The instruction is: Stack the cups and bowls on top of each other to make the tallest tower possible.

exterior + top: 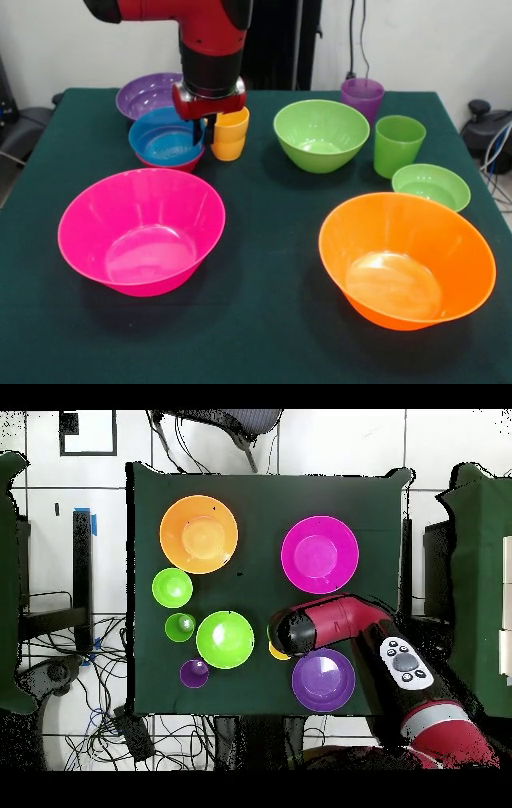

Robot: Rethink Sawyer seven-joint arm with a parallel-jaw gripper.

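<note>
My gripper (205, 136) hangs low at the right rim of the small blue bowl (164, 140), which is nested in the small red bowl (174, 166). The yellow-orange cup (230, 134) stands right beside it; a sliver of it shows in the overhead view (277, 653). The medium green bowl (320, 134) stands alone with nothing in it. The purple cup (362, 96) and green cup (398, 144) stand near it. The medium purple bowl (144, 94) is behind the gripper. In the overhead view my arm (330, 624) hides the blue bowl.
The large pink bowl (141, 230) and large orange bowl (406, 260) sit at the front of the green table (256, 352). The small light green bowl (430, 186) is by the green cup. Cables lie on the floor around the table.
</note>
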